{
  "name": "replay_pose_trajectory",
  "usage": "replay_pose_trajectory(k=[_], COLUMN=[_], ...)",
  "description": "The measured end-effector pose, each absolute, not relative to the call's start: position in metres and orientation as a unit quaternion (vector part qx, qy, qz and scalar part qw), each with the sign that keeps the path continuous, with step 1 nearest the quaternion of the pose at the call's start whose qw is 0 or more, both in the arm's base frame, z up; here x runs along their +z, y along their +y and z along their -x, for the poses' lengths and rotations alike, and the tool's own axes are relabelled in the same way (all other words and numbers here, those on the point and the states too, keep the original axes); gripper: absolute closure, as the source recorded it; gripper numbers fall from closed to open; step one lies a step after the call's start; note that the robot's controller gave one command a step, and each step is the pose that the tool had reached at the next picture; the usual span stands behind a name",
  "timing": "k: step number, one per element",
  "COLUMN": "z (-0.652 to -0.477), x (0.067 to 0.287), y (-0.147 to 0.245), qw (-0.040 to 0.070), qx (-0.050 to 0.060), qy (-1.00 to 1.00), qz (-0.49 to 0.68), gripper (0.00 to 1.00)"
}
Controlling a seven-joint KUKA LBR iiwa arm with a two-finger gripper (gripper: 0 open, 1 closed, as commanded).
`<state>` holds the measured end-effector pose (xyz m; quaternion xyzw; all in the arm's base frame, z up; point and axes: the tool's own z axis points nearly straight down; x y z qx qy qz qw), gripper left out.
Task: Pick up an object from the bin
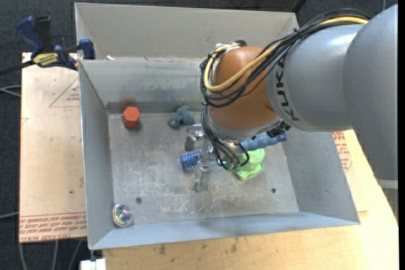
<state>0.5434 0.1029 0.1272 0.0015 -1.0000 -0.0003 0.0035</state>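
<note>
Blue ridged piece [188, 161] lies mid-bin [95, 142], just left of my fingers [201, 167]. Green lump [251, 165] sits just right of them. Can't tell if the fingers are apart or together, or if blue is between them.

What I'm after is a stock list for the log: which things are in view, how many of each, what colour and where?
block: one, orange-red, six-sided, back left of the bin floor
lump: one, blue-grey, back middle, to the right of the block
ridged piece: one, blue, middle of the floor, close beside the hand
green thing: one, bright green, right of middle, partly under the wrist
ball: one, shiny and clear, front left corner
bin: one, grey metal, holds all of these
arm: one, grey, reaching in from the right
wrist cover: one, orange, looped with cables
hand: one, metal, low over the middle of the floor
</note>
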Motion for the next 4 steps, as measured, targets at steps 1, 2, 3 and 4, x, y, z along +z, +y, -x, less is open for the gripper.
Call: replay_pose_trajectory(k=[1,2,3,4], z=[-0.557,-0.558,-0.513,-0.526], x=[0.067,0.069,0.069,0.090], y=[0.074,0.076,0.087,0.075], qw=[0.001,0.000,0.001,-0.001], qx=[0.000,-0.001,-0.001,0.000], qy=[-0.998,-0.998,-0.962,-0.931], qz=[-0.060,-0.060,-0.274,-0.366], gripper=[0.00,1.00,1.00,1.00])
